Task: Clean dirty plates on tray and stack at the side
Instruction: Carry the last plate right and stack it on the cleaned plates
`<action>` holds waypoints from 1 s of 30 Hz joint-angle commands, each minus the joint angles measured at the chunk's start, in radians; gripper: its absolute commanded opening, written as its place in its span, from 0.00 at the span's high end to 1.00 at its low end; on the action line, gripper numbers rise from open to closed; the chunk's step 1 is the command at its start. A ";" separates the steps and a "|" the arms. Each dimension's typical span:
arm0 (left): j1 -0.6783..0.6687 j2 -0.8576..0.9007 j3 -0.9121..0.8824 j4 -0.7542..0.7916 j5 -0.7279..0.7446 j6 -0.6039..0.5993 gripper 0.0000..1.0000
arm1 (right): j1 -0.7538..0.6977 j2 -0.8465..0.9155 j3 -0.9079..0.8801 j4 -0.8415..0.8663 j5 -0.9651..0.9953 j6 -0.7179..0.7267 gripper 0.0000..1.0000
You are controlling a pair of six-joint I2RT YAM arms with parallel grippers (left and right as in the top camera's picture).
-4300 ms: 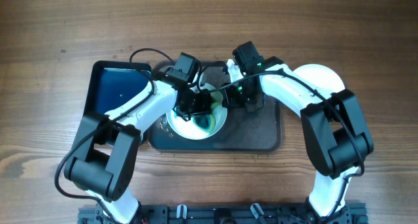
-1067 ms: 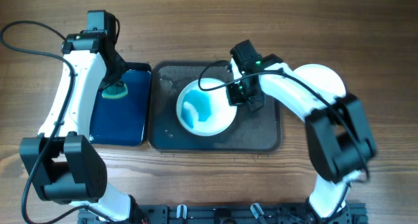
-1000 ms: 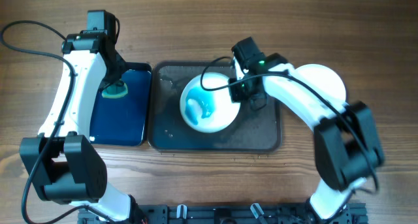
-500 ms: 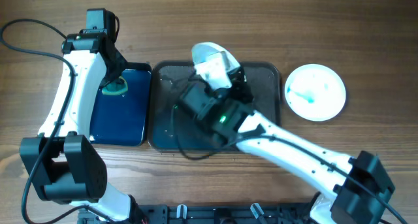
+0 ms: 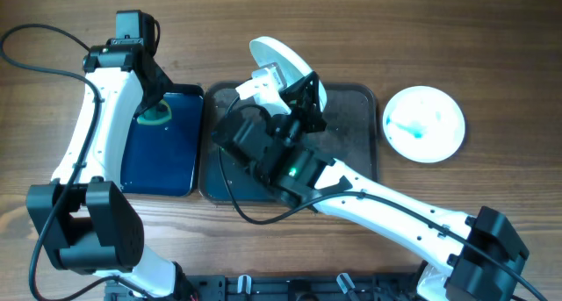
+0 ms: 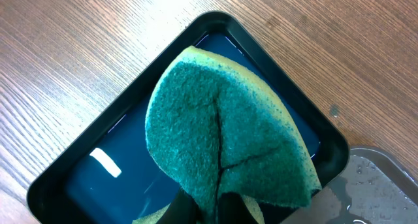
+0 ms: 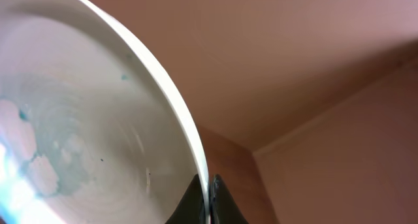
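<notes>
We read the surfaces: wood, glaze, fibre

We see a matt, grained wooden table (image 5: 439, 38), a rough, fibrous green sponge (image 6: 222, 139) over a glossy, reflective small tray (image 6: 85, 185), a smooth, shiny white plate (image 7: 78, 119) filmed with teal smears, and a dull, dark large tray (image 5: 351, 117) speckled wet.

One plate (image 5: 425, 124) lies on the table (image 5: 439, 38) at the tray's (image 5: 353, 130) three o'clock, another plate (image 5: 279, 62) above its twelve; the smaller tray (image 5: 158, 165) (sponge (image 5: 154, 118) above) at nine.

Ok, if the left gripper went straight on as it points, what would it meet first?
The left gripper holds the green sponge ahead of it, so that sponge would probably press onto the blue floor of the small black tray first; the gap is unclear.
</notes>
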 commanded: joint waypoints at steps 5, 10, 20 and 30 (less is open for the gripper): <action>0.000 -0.011 0.009 0.002 -0.009 0.013 0.96 | -0.072 -0.020 0.006 -0.265 -0.697 0.270 0.96; 0.000 -0.011 0.009 -0.011 0.026 0.013 0.96 | -0.228 -0.047 0.014 -0.243 -1.347 0.457 0.96; 0.000 -0.011 0.009 -0.017 0.036 0.013 0.96 | -0.903 -0.180 0.014 -0.393 -1.630 0.607 0.96; 0.000 -0.011 0.009 -0.019 0.064 0.014 0.96 | -1.392 -0.109 -0.153 -0.483 -1.447 0.610 0.96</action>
